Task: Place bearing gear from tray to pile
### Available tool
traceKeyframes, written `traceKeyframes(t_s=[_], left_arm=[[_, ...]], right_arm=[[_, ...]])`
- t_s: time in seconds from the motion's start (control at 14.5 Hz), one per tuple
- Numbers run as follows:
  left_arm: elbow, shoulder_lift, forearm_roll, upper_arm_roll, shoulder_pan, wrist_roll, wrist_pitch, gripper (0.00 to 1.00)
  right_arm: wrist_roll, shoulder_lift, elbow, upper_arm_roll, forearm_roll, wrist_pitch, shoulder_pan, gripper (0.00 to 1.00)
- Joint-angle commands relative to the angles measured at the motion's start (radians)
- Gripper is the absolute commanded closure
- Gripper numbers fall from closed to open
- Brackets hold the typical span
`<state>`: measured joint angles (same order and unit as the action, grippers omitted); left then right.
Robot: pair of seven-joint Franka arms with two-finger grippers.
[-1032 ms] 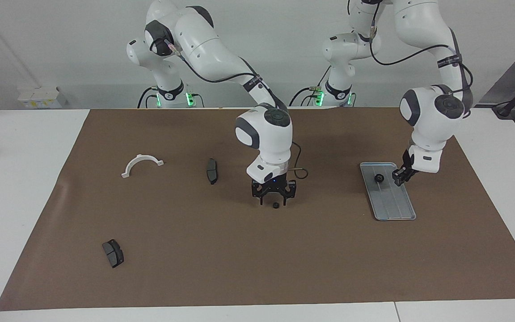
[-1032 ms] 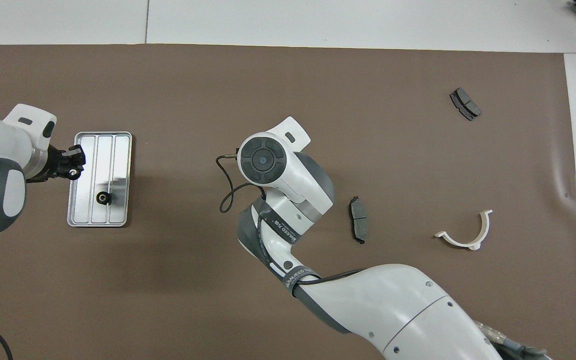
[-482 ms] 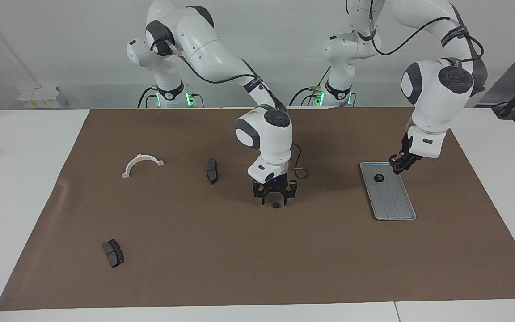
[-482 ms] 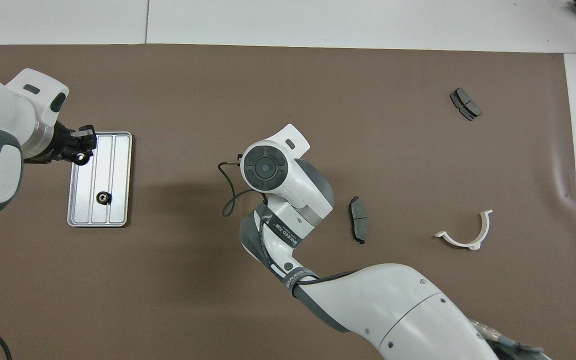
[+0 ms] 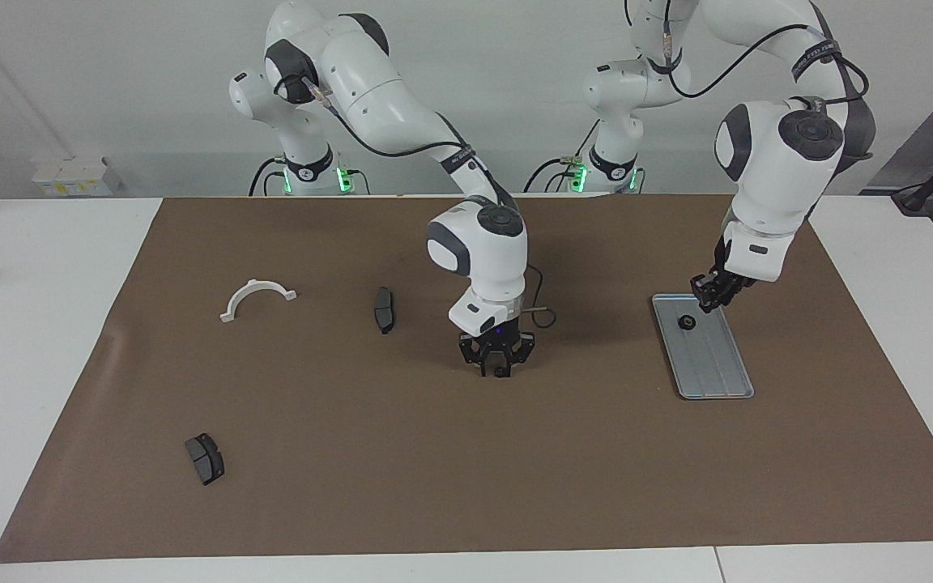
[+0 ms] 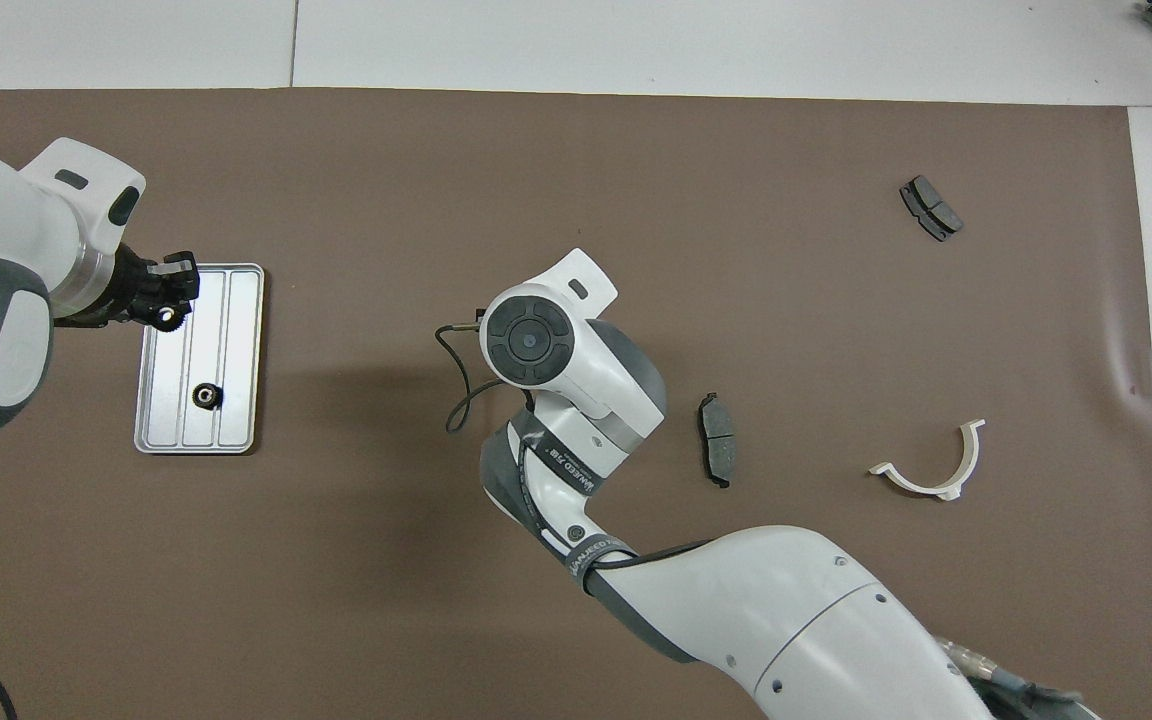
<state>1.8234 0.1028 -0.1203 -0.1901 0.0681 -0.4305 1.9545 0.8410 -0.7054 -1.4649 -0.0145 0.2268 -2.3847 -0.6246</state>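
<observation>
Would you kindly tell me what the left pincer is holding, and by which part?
The left pincer pinches a small black round gear by its rim, it seems.

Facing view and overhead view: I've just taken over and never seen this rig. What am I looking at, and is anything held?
Two white robot arms work over a brown mat. The facing view looks across at them; the overhead view looks down from their end. The left gripper, raised over the tray, holds a small black gear; a second gear lies on the tray. The right gripper is down at a third gear mid-mat. Two brake pads and a white bracket lie toward the right arm's end.
</observation>
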Motion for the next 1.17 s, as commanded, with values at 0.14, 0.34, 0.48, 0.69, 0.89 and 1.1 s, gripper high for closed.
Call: traceKeyframes(t_s=[0.14, 0.34, 0.48, 0.69, 0.89, 1.1], left_arm=[[-0.010, -0.003, 0.013, -0.011, -0.028, -0.045, -0.009, 1.00], [-0.004, -0.002, 0.030, -0.012, -0.082, -0.127, 0.030, 1.00], [0.008, -0.002, 0.050, -0.012, -0.123, -0.222, 0.090, 1.00], [0.051, -0.002, 0.085, -0.012, -0.189, -0.324, 0.199, 1.00], [0.141, 0.001, 0.116, -0.012, -0.299, -0.434, 0.361, 1.00], [0.140, 0.064, 0.116, -0.011, -0.394, -0.566, 0.458, 1.00]], right_arm=[[0.023, -0.011, 0.003, -0.005, 0.040, -0.031, -0.004, 0.80], [0.024, -0.011, 0.005, -0.004, 0.055, -0.025, 0.003, 0.91], [0.020, -0.009, 0.009, 0.010, 0.066, -0.011, 0.019, 0.98], [-0.009, 0.018, 0.018, 0.015, 0.074, 0.048, 0.103, 1.00], [-0.104, 0.044, 0.018, 0.008, 0.059, 0.094, 0.221, 1.00], [-0.170, 0.058, 0.017, 0.001, 0.049, 0.136, 0.337, 1.00]])
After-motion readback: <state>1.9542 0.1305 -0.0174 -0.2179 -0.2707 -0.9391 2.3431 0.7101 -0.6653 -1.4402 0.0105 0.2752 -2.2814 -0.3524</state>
